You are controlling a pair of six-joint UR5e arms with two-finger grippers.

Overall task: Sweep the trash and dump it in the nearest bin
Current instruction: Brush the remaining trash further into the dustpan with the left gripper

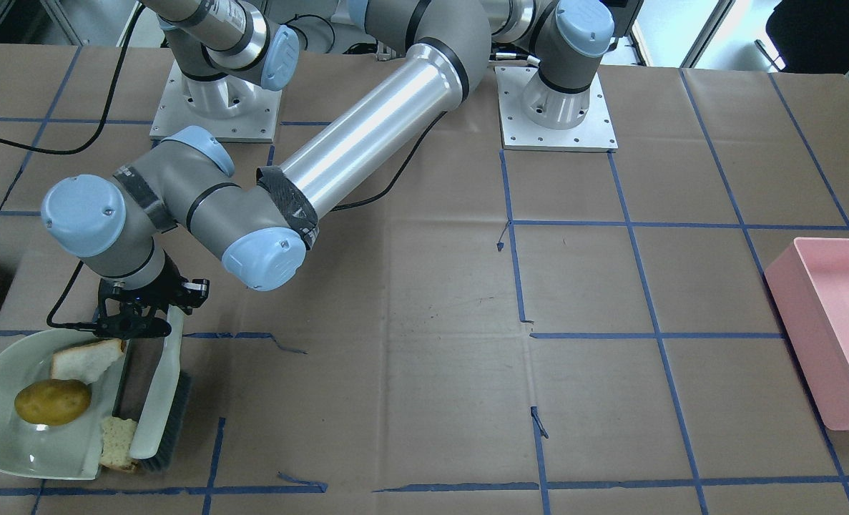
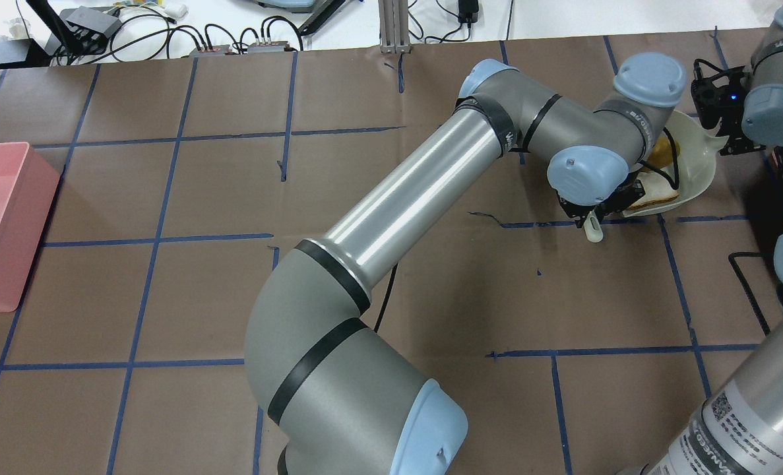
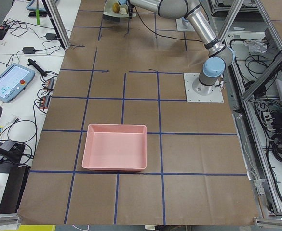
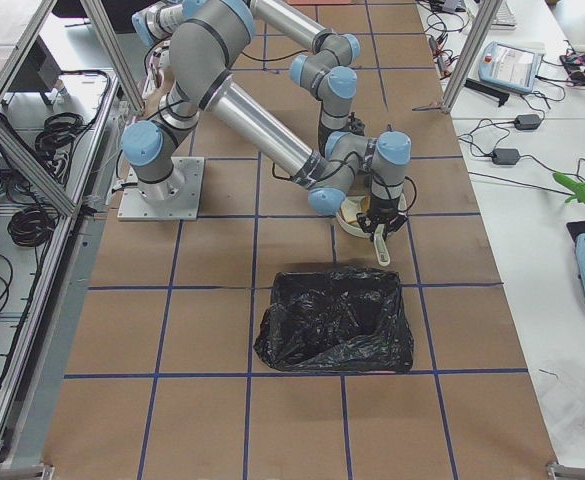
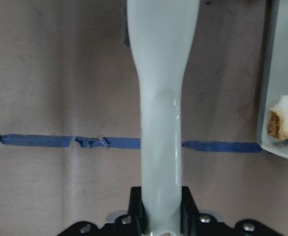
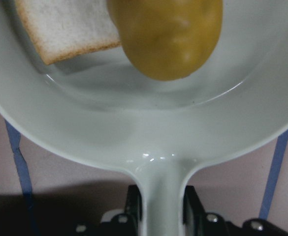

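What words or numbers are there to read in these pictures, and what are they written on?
Nothing here reads clearly.
Sticker with a square code on the right arm: the print is too blurred to read.
White marks on the black band of the left arm: too small to read.
Tablet screen beside the table: too small to read.

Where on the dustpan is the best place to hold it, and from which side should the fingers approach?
Grip the narrow handle of the dustpan, coming from the closed back, opposite the flat open lip. The bowl is wide and shallow, and carries the potato and bread; only the handle fits between fingers. The right gripper holds it this way.
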